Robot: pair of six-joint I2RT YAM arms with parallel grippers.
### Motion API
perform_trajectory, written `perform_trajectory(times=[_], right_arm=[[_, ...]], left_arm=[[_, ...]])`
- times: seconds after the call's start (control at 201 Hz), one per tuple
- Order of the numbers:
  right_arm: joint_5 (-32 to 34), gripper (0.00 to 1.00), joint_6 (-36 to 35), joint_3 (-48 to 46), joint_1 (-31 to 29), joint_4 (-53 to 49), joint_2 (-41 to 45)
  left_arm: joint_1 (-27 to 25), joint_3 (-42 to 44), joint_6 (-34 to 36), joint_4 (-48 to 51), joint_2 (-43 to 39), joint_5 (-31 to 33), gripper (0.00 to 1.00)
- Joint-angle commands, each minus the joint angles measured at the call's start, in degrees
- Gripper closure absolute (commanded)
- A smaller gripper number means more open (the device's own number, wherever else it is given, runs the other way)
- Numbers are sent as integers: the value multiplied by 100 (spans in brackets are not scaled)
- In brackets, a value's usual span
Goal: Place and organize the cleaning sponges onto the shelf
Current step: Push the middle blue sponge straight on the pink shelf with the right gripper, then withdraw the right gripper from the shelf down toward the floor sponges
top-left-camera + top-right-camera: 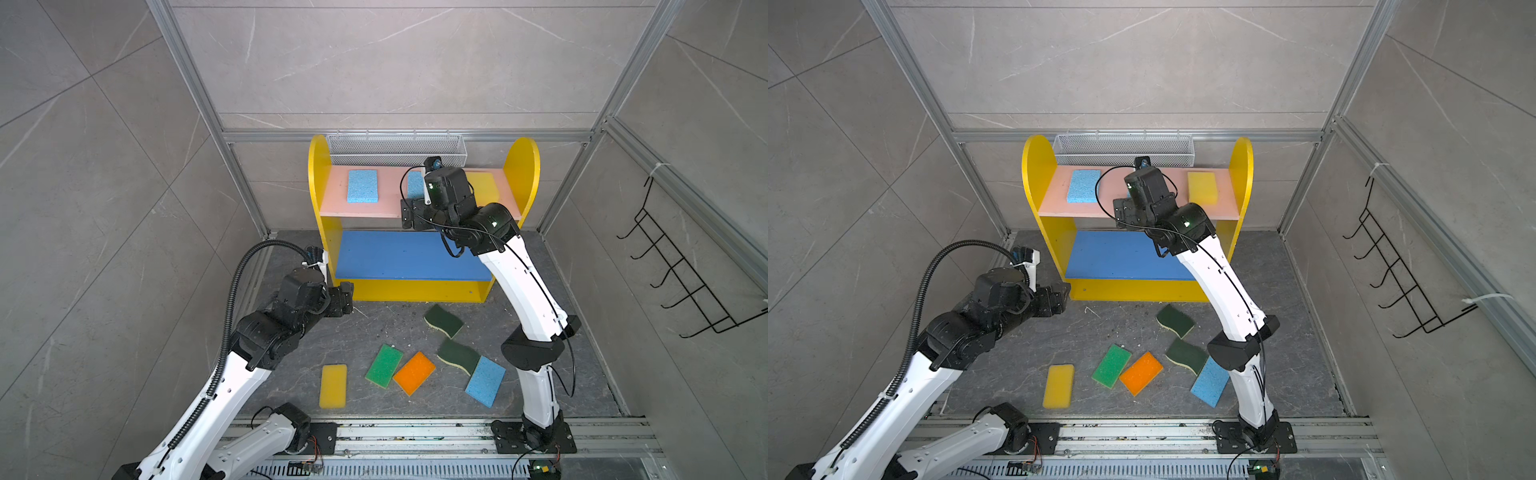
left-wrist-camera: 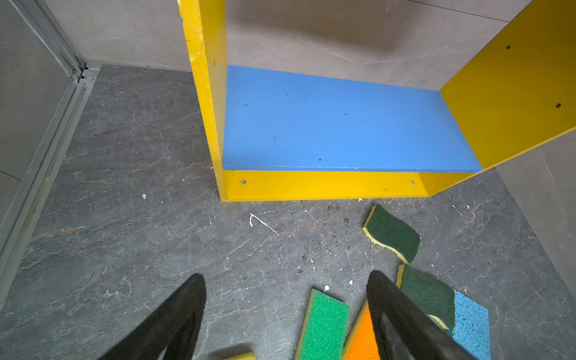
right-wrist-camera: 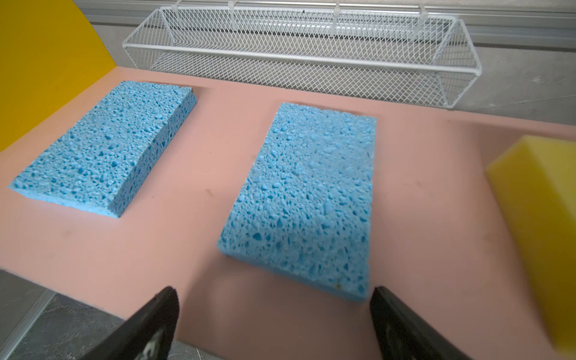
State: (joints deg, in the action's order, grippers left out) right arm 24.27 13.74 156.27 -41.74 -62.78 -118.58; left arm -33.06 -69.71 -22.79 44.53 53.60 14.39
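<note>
My right gripper (image 3: 273, 294) gapes, empty, just short of the middle blue sponge (image 3: 305, 199) — left gripper (image 2: 286, 277) apart, empty; overhead, that sponge is mostly hidden.

**Colours on my feeds**

I see the shelf (image 1: 319, 178): yellow sides, pink upper board (image 3: 193, 249), blue middle board (image 2: 336, 124). On the pink lie one pitted light-blue sponge (image 3: 106, 146), a second light-blue sponge (image 3: 305, 199) and a plain yellow sponge (image 3: 542, 218). My dark grey, pale-veined table (image 1: 374, 328) carries another yellow sponge (image 1: 333, 386), a speckled green sponge (image 1: 384, 365), an orange sponge (image 1: 414, 373), a third light-blue sponge (image 1: 485, 381), a dark-green sponge (image 1: 444, 321) and its dark-green twin (image 1: 458, 356), both yellow underneath.
</note>
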Motion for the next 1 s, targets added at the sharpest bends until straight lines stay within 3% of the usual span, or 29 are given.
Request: perform_trajectory(times=[0.0,0.339,0.602,0.836,0.996], right_arm=[[181,2,155,-251,-18,-410,257],[243,1,138,-1090,-160,-296,1069],[521,1,54,-2213,-753,-151,2027],[472,1,697,-4913,-1025,313,3875],[377,2,1745,-6803,-1168,249,5159]], left_arm=[[36,-94,-76,-73,-113,-130,16],[29,-175,-58,141,-24,-156,17],[28,-57,116,404,241,-180,18],[7,328,-24,288,360,-612,18],[-8,411,42,214,473,-222,19]])
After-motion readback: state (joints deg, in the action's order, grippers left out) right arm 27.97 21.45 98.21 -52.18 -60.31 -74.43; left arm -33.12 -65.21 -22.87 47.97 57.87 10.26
